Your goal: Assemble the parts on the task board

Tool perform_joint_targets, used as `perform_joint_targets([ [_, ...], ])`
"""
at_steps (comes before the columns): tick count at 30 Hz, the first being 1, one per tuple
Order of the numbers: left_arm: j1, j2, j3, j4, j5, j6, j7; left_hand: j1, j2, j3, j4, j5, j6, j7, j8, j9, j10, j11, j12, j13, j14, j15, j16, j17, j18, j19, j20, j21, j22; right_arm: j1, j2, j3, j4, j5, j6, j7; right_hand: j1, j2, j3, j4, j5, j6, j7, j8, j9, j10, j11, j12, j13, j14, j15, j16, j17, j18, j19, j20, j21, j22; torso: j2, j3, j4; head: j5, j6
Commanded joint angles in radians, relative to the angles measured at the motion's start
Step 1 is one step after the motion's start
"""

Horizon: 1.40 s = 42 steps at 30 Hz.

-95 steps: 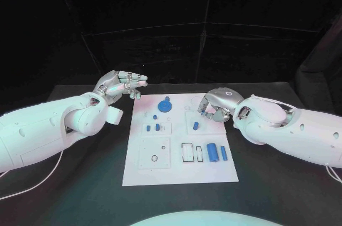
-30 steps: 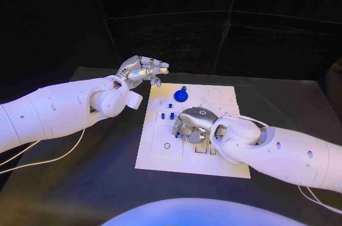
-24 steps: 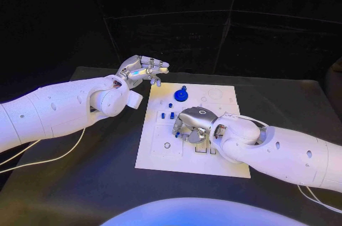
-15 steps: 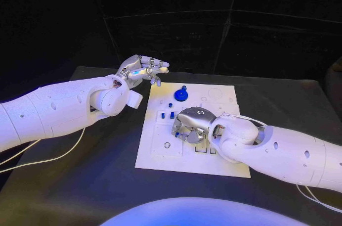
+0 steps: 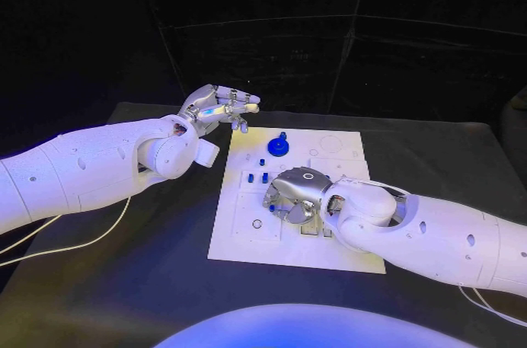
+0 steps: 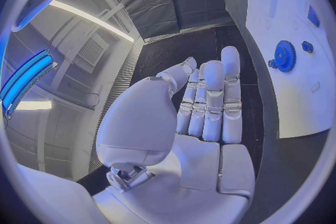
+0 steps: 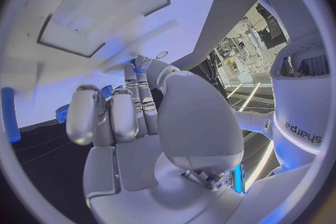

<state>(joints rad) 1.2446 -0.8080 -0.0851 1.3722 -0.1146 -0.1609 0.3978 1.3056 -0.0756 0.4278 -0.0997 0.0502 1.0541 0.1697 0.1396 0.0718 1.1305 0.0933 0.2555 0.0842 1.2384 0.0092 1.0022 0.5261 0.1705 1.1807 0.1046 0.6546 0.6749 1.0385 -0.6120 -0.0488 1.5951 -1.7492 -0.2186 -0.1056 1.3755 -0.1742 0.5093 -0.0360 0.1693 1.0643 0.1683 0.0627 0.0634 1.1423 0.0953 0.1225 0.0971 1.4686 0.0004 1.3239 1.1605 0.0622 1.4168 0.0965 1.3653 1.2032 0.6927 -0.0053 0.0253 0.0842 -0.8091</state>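
On the table: board (image 5: 244, 240), a white plate lying flat on the black table (image 5: 132, 287), long side running away from the robot.
Left hand: left hand (image 5: 220, 107) is raised just off the board's far left corner, above the table; fingers lie side by side, lightly curled, nothing in them. The left wrist view (image 6: 203, 106) shows the fingers straight and together, palm bare.
Right hand: right hand (image 5: 293, 198) hangs low over the middle of the board, back of the hand up, fingers pointing down at the plate. Whether it grasps a part I cannot tell; the fingertips are hidden under the hand. In the right wrist view (image 7: 133, 117) the fingers reach toward the white surface, with a small blue piece beside their tips.
Gear: blue gear (image 5: 278, 145) sits on the far part of the board, apart from both hands; also seen at (image 6: 285, 56).
Pegs: small blue pegs (image 5: 256, 178) stand on the board just left of the right hand.
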Motion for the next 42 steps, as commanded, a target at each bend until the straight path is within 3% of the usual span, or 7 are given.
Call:
perform_joint_targets([
  [1, 0.002, -0.001, 0.001, 0.001, 0.004, 0.018, -0.001, 0.004, 0.003, -0.004, 0.0, -0.001, -0.008, 0.0, 0.006, -0.001, -0.006, 0.001, 0.004, 0.001, -0.007, 0.0, -0.005, -0.001, 0.012, -0.005, 0.004, -0.003, -0.001, -0.004, -0.003, -0.006, -0.003, -0.013, -0.03, -0.008, -0.022, -0.006, -0.013, 0.002, 0.003, -0.026, 0.009, -0.002, 0.0, -0.05, 0.013, -0.021, -0.017, 0.022, 0.015, -0.018, -0.025, 0.021, -0.018, 0.014, -0.025, -0.037, 0.0, 0.0007, 0.0006, -0.001, 0.001],
  [12, 0.001, -0.002, 0.001, -0.002, 0.004, 0.026, -0.006, 0.003, 0.003, -0.005, 0.0, -0.001, -0.009, 0.001, 0.006, -0.001, -0.008, 0.001, 0.005, 0.001, -0.008, 0.0, -0.005, -0.002, 0.012, -0.006, 0.004, -0.004, -0.002, -0.004, -0.049, -0.006, 0.035, 0.044, -0.184, 0.032, -0.028, -0.005, -0.032, -0.001, 0.009, -0.052, 0.01, 0.003, 0.003, -0.076, 0.018, -0.011, -0.027, 0.013, 0.019, -0.041, -0.059, 0.031, -0.038, 0.022, -0.057, -0.085, 0.0, 0.0015, -0.0001, -0.005, 0.006],
  [19, 0.001, -0.004, 0.001, -0.002, 0.004, 0.027, -0.007, 0.003, 0.003, -0.005, 0.0, -0.001, -0.009, 0.001, 0.006, -0.001, -0.008, 0.001, 0.005, 0.001, -0.008, 0.0, -0.005, -0.002, 0.012, -0.006, 0.004, -0.004, -0.002, 0.005, -0.144, 0.009, 0.103, 0.12, -0.21, 0.031, -0.028, -0.005, -0.037, -0.003, 0.014, -0.051, 0.007, 0.004, 0.004, -0.068, 0.014, 0.002, -0.026, 0.014, 0.017, -0.041, -0.061, 0.032, -0.036, 0.021, -0.058, -0.086, -0.001, -0.0007, -0.0003, -0.017, 0.017],
  [22, 0.001, -0.004, 0.001, -0.003, 0.004, 0.027, -0.008, 0.003, 0.003, -0.005, 0.0, -0.001, -0.009, 0.001, 0.006, -0.001, -0.008, 0.001, 0.005, 0.001, -0.008, 0.0, -0.005, -0.002, 0.012, -0.006, 0.004, -0.004, -0.002, 0.022, -0.195, 0.032, 0.129, 0.146, -0.185, 0.004, -0.033, -0.009, -0.043, -0.003, 0.015, -0.052, 0.005, 0.004, 0.004, -0.069, 0.013, 0.006, -0.027, 0.014, 0.016, -0.041, -0.061, 0.032, -0.036, 0.02, -0.059, -0.088, -0.001, 0.0005, -0.0013, -0.028, 0.025],
  [26, 0.001, -0.005, 0.001, -0.003, 0.004, 0.028, -0.008, 0.003, 0.003, -0.005, 0.0, -0.001, -0.009, 0.001, 0.006, -0.001, -0.008, 0.001, 0.005, 0.001, -0.008, 0.0, -0.005, -0.002, 0.012, -0.006, 0.004, -0.004, -0.002, 0.06, -0.244, 0.043, 0.132, 0.158, -0.127, -0.043, -0.049, -0.021, -0.074, 0.003, 0.015, -0.065, -0.004, 0.001, 0.003, -0.091, 0.009, 0.009, -0.031, 0.013, 0.013, -0.046, -0.069, 0.032, -0.036, 0.017, -0.064, -0.094, 0.0, 0.0007, -0.002, -0.039, 0.033],
  [35, 0.001, 0.001, 0.0, -0.007, 0.004, 0.031, -0.009, 0.003, 0.003, -0.005, 0.0, -0.001, -0.009, 0.001, 0.006, -0.001, -0.008, 0.001, 0.005, 0.001, -0.008, 0.0, -0.005, -0.002, 0.012, -0.006, 0.004, -0.004, -0.002, 0.095, -0.291, 0.05, 0.098, 0.102, -0.017, -0.122, -0.032, -0.005, -0.228, 0.021, -0.004, -0.11, -0.048, 0.002, 0.004, -0.153, -0.005, 0.039, -0.03, 0.015, -0.008, -0.052, -0.08, 0.035, -0.037, 0.003, -0.084, -0.117, 0.001, -0.0001, 0.0026, -0.055, 0.047],
  [42, 0.001, 0.001, -0.002, -0.009, 0.004, 0.031, -0.009, 0.003, 0.003, -0.005, 0.0, -0.001, -0.009, 0.001, 0.006, -0.001, -0.008, 0.001, 0.005, 0.001, -0.008, 0.0, -0.005, -0.002, 0.012, -0.006, 0.004, -0.004, -0.002, 0.098, -0.288, 0.05, 0.085, 0.077, 0.055, -0.141, -0.009, 0.018, -0.27, 0.032, -0.01, -0.096, -0.05, 0.007, 0.006, -0.15, -0.021, 0.069, -0.03, 0.017, -0.034, -0.059, -0.088, 0.035, -0.032, -0.021, -0.089, -0.119, 0.001, -0.0001, 0.0019, -0.053, 0.044],
])
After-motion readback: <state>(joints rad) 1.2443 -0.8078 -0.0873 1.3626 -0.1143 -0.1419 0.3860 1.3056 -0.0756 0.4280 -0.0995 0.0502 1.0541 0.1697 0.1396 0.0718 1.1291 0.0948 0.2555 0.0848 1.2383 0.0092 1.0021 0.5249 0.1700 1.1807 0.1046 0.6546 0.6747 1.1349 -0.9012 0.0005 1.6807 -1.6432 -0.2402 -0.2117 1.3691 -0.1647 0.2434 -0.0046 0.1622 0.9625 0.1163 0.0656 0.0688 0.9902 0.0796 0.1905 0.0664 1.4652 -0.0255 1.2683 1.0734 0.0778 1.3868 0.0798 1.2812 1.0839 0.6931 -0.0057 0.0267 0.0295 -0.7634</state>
